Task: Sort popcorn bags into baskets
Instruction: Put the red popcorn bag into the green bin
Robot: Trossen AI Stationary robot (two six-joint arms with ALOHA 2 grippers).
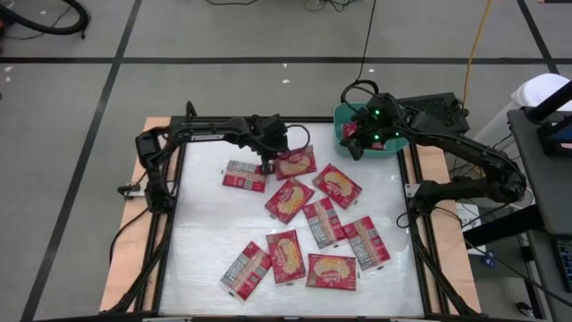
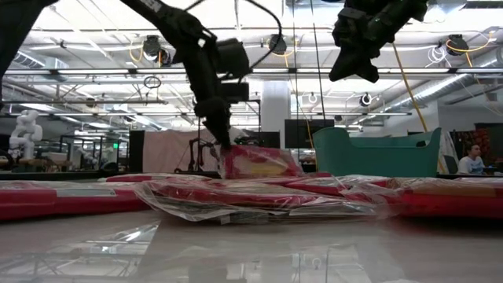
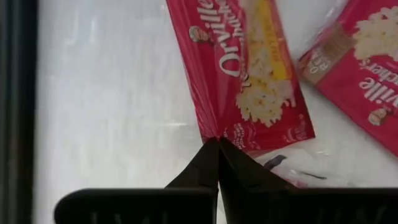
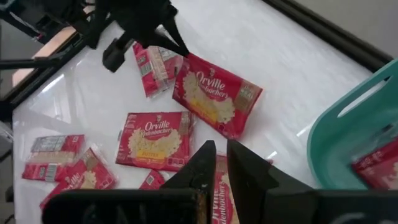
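The left claw (image 1: 267, 166) is reaching down at the far middle of the worktop (image 1: 206, 233), its fingers pressed together on the corner edge of one popcorn bag (image 1: 296, 164). In the left wrist view the two dark fingertips (image 3: 214, 155) are meeting right at the red wrapper's corner, so it is pinching film rather than the packet's body. In the low view that bag (image 2: 258, 163) is sitting tilted, one edge raised off the others.

The right claw (image 1: 357, 143) is hanging over the teal basket (image 1: 344, 114) at the far right corner, fingers nearly together and holding nothing that I can see. Part of a red packet (image 4: 378, 167) is already lying inside the basket.

The remaining bags (image 1: 331, 271) are lying scattered flat across the middle and near part of the worktop, some overlapping, a couple showing their grey-white backs.

These packets are looking light, flat and floppy, wrapped in glossy, slippery film. A corner pinch is likely letting the bag swing and possibly slide free; a hold farther in along a short edge, across the sealed seam, would probably be steadier.
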